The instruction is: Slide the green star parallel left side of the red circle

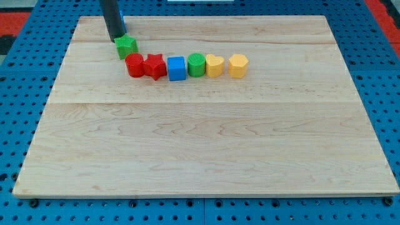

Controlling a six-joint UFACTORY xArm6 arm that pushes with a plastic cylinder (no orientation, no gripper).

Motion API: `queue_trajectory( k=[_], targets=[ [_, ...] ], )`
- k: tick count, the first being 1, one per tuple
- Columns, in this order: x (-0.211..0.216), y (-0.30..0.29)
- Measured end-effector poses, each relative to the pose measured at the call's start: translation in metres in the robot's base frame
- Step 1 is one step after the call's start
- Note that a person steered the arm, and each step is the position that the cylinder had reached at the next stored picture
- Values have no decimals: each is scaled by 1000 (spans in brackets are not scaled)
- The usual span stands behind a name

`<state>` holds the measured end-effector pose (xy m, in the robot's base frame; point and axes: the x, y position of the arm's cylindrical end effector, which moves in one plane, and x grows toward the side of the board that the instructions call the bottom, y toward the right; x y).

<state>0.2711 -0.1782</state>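
The green star (127, 45) lies near the view's top left, just above and slightly left of the red circle (134, 65), touching or nearly touching it. My tip (115, 40) is at the star's upper left edge, touching it. The red circle is the left end of a row of blocks.
The row runs rightward from the red circle: a red star (154, 66), a blue cube (177, 68), a green round block (196, 64), a yellow heart (214, 65) and a yellow hexagon (237, 65). A blue block (123, 24) is partly hidden behind the rod. The wooden board (206, 144) ends close above the star.
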Motion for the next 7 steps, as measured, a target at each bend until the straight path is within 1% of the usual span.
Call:
queue_trajectory(
  k=[1,2,3,4,5,6,7],
  targets=[
    [-23,41],
    [-13,71],
    [24,24],
    [32,-11],
    [37,-12],
    [27,-8],
    [23,-26]
  ],
)
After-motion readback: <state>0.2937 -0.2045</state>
